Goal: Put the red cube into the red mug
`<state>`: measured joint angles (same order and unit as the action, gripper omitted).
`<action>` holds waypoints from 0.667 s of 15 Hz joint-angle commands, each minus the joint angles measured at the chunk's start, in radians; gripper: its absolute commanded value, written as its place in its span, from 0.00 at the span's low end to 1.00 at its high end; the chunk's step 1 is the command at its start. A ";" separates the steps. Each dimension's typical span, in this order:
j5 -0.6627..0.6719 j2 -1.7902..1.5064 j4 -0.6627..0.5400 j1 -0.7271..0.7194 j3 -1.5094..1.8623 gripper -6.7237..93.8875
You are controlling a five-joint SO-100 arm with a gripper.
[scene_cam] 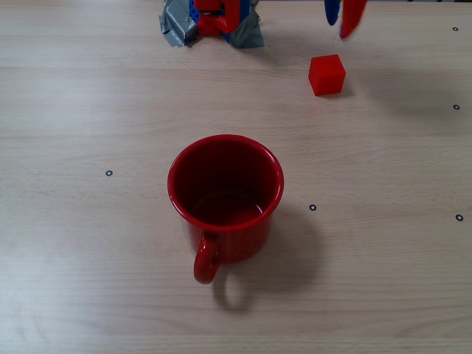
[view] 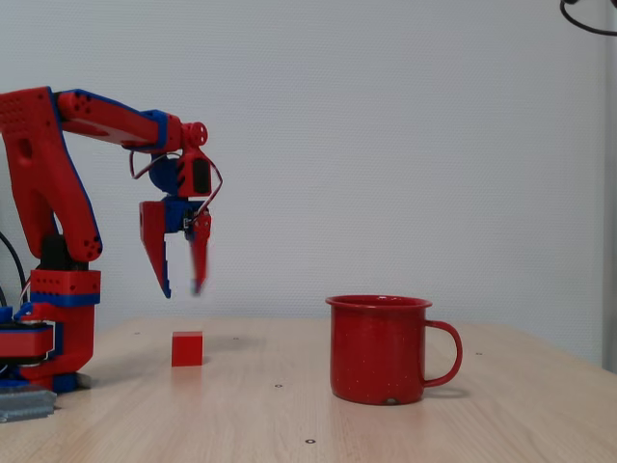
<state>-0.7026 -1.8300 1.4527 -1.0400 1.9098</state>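
Cube (view: pixel 188 348): loose on the counter (scene_cam: pixel 383 280), upper right of the overhead view, well apart from the mug (scene_cam: pixel 225 195).
Gripper (view: pixel 181 287): fingers spread and empty, poised above the cube, apparently lined up to descend.
Mug: upright, empty, mouth ready to receive.

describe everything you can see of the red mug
The red mug is a large, glossy, enamel-looking cup with faint pale speckles, a rounded rim, a darker red inside and one loop handle. It stands upright on the wooden table, near the middle, and looks empty in the overhead fixed view. The handle points toward the bottom of that view and to the right in the side fixed view. Nothing touches it but the table; the red cube and the claw are well apart from it.
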 commanded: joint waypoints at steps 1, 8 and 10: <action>-0.032 -0.023 0.023 -0.043 -0.071 0.59; -0.057 0.015 0.021 -0.011 0.014 0.66; -0.054 0.029 -0.035 -0.014 0.058 0.66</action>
<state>-0.7378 -1.7717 1.4281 -1.0600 1.9804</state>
